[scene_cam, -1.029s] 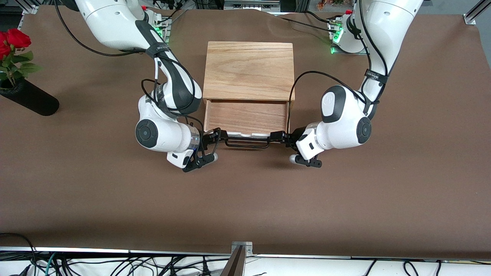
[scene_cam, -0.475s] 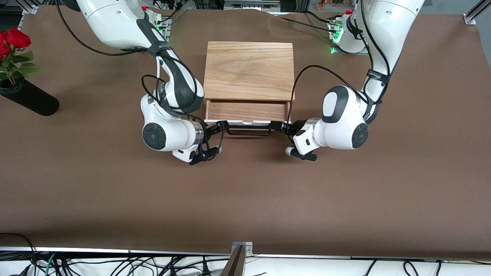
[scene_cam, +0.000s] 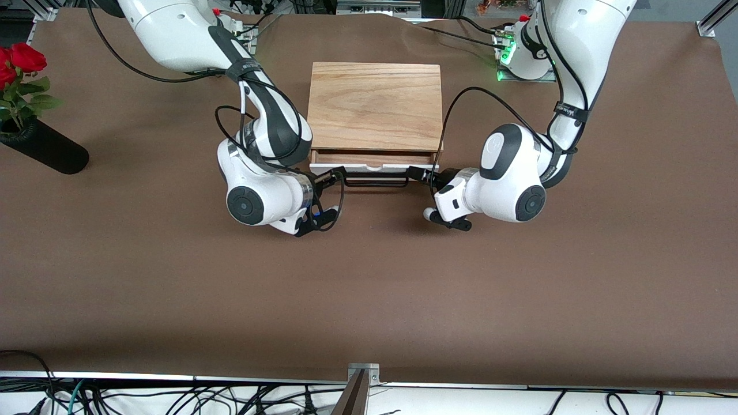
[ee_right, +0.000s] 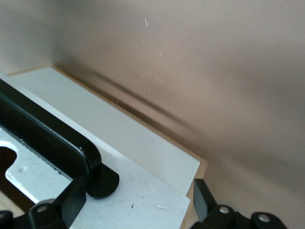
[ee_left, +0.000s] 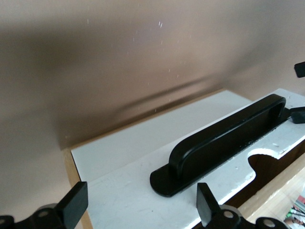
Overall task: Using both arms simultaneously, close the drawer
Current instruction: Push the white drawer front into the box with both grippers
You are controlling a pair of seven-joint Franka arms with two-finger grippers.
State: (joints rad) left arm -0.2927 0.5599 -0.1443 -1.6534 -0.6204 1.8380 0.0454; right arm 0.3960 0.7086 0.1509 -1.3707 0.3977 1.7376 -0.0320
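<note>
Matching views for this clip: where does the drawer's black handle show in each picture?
Front view: the black handle lies along the white front panel, between the two grippers.
Left wrist view: it runs diagonally across the panel.
Right wrist view: only one end shows, at the picture's edge.
Shared landmark: the white front panel.

A brown tabletop [scene_cam: 369, 288] fills nearly the whole front view, its covering matte and slightly rippled along the edge by the robot bases. At the right arm's end stands a black vase [scene_cam: 43, 150], leaning, with red roses [scene_cam: 20, 60] and green leaves. Along the edge nearest the camera runs a metal rail [scene_cam: 173, 377] with a small bracket [scene_cam: 363, 372] at its middle, and below it lies a tangle of black cables [scene_cam: 144, 397] on a pale floor.
</note>
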